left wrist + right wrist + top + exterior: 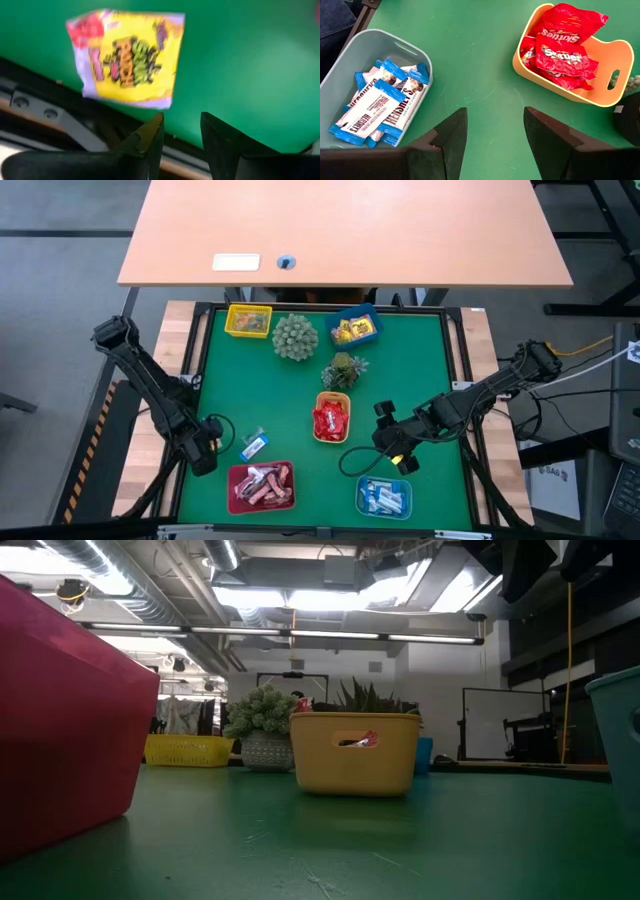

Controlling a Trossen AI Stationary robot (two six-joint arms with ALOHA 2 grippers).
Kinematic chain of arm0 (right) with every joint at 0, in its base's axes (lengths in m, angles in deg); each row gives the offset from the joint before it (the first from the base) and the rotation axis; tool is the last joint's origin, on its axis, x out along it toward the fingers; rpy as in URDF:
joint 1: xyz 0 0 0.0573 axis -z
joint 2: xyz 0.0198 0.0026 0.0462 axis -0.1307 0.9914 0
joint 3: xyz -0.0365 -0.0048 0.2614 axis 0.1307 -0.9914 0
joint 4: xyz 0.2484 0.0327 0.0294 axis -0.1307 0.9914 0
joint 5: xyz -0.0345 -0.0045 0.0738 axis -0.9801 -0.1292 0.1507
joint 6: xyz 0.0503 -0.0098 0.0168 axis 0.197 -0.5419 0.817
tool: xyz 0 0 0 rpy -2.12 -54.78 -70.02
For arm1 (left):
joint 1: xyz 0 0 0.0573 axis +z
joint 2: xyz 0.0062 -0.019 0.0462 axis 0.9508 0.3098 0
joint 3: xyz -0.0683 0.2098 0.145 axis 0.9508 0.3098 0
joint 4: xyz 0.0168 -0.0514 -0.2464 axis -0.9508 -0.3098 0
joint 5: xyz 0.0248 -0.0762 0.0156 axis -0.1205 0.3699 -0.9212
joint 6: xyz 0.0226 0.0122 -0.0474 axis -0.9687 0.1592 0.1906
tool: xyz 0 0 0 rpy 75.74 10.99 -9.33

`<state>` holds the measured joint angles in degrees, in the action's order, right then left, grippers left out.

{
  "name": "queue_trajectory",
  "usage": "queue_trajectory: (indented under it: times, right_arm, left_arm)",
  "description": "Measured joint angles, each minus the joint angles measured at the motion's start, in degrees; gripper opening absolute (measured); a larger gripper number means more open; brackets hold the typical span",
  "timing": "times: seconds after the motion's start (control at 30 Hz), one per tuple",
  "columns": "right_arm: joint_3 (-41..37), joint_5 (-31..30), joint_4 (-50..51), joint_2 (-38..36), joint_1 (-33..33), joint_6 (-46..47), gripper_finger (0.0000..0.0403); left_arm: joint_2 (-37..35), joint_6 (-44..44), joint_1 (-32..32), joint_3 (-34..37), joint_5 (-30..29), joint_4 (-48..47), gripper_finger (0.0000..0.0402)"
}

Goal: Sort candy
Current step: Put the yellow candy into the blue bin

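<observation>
Left pincer (180,131), released, hovers beside the yellow candy (129,59) to grab it; right pincer (495,127) released, waits.

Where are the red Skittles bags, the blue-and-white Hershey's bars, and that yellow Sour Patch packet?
red Skittles bags (565,57): right wrist view, on the front bag's face.
blue-and-white Hershey's bars (375,107): right wrist view, middle of the top bar's wrapper.
yellow Sour Patch packet (130,60): left wrist view, on the printed front.
</observation>
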<state>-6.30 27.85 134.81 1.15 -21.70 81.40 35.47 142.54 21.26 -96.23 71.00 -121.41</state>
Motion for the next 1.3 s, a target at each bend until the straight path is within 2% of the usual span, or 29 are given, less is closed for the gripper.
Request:
queue_trajectory:
  times: [0.13,0.23,0.57,0.73,0.9,1.1,1.3]
  right_arm:
    - [0.0,0.0,0.0,0.0,0.0,0.0,0.0195]
    - [0.0,0.0,0.0,0.0,0.0,0.0,0.0195]
    - [0.0,0.0,0.0,0.0,0.0,0.0,0.0195]
    - [0.0,0.0,0.0,0.0,0.0,0.0,0.0195]
    - [0.0,0.0,0.0,0.0,0.0,0.0,0.0195]
    - [0.0,0.0,0.0,0.0,0.0,0.0,0.0195]
    - [0.0,0.0,0.0,0.0,0.0,0.0,0.0195]
  left_arm:
    - [0.0,1.9,0.0,1.7,2.7,0.0,0.0116]
    - [0.0,4.4,0.0,3.4,2.7,0.4,0.0116]
    - [0.0,4.5,0.0,9.5,1.4,7.3,0.0116]
    - [-0.3,4.7,0.0,13.3,2.6,14.6,0.0116]
    - [-0.3,4.6,0.3,13.8,2.8,14.6,0.0113]
    - [-0.2,4.4,1.4,13.8,2.8,14.2,0.008]
    - [-0.1,4.3,3.7,14.0,3.4,15.0,0.0031]
